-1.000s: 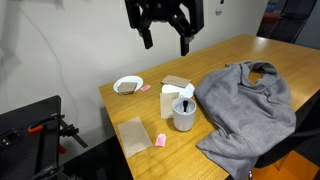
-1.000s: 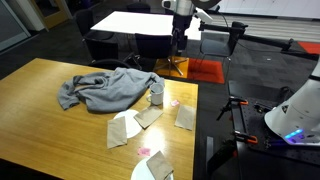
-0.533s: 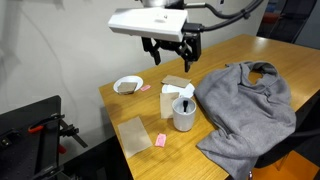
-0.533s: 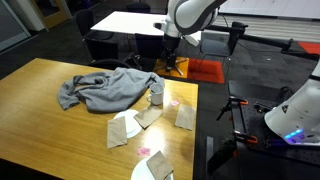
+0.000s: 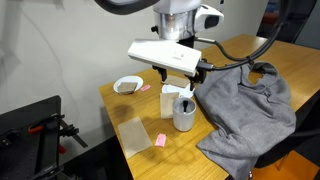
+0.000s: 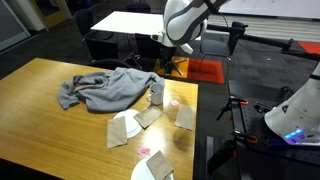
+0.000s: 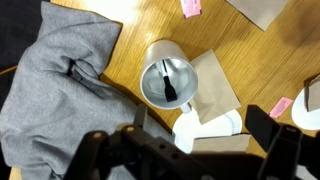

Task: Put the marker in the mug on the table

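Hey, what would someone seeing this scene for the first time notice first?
Probably the robot arm, its open gripper hanging right above the mug on the wooden table. In the wrist view a dark marker stands inside that mug. Beside it, a crumpled grey cloth covers much of the tabletop.

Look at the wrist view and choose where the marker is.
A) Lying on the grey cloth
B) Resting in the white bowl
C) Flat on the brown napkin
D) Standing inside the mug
D: the wrist view looks straight down into the mug, and the dark marker shows inside its round opening, not on the cloth or the napkin beside it.
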